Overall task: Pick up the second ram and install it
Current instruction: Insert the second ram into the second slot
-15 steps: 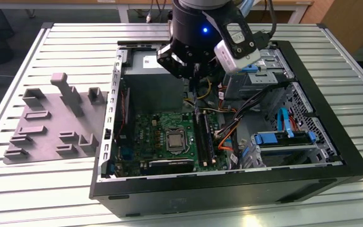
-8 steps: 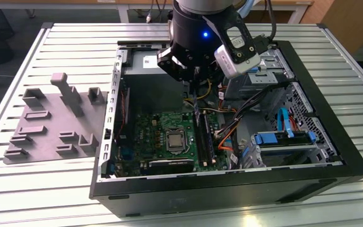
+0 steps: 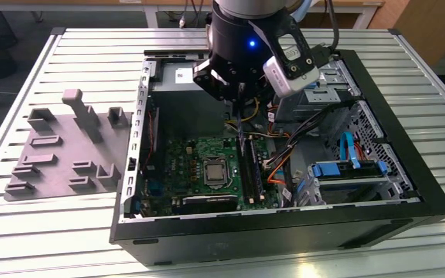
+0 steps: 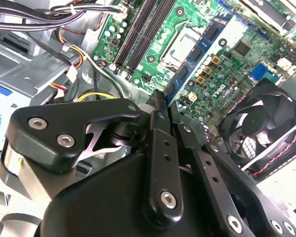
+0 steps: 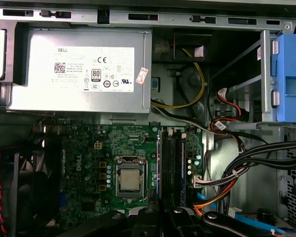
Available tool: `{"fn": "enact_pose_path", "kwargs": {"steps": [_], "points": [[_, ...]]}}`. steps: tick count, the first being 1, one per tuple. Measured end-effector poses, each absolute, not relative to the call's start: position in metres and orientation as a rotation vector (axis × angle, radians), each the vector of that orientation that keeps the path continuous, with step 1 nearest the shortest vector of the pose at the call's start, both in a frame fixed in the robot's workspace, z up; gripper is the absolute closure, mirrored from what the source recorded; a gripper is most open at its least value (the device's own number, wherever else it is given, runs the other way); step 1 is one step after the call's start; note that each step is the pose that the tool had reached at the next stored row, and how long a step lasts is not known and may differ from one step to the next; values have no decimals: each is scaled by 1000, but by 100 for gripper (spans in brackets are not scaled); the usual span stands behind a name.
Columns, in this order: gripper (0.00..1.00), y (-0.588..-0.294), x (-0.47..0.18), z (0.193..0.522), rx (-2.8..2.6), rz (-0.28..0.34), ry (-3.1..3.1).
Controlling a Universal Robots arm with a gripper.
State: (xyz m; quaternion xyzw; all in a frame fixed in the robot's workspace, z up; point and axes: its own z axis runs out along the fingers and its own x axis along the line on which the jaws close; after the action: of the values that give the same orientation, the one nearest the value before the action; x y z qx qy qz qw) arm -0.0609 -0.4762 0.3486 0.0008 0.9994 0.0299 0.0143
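Note:
My gripper (image 3: pixel 239 110) reaches down into the open computer case (image 3: pixel 408 208), above the green motherboard (image 3: pixel 188 162). In the second wrist view the black fingers (image 4: pixel 158 123) are shut on the second ram (image 4: pixel 200 52), a bluish board with dark chips that sticks out past the fingertips over the motherboard (image 4: pixel 227 64). In the exterior view the ram (image 3: pixel 241 136) shows as a thin dark strip hanging under the gripper, near the far end of the long black memory slots (image 3: pixel 251 171). The same slots (image 5: pixel 170 163) run beside the processor socket (image 5: pixel 130 180), just beyond the fingers (image 5: pixel 148 217).
A grey plate with plastic holder blocks (image 3: pixel 60 145) lies on the slatted table at the exterior view's left. Inside the case are the power supply (image 5: pixel 84 69), a black fan (image 4: pixel 259 128), blue drive brackets (image 3: pixel 346 171) and bundles of cables (image 5: pixel 246 158) beside the slots.

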Motion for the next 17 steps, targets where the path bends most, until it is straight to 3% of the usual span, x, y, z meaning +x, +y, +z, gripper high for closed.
{"fn": "enact_pose_path", "kwargs": {"steps": [17], "points": [[86,-478,-61,341,3,93,3112]]}}
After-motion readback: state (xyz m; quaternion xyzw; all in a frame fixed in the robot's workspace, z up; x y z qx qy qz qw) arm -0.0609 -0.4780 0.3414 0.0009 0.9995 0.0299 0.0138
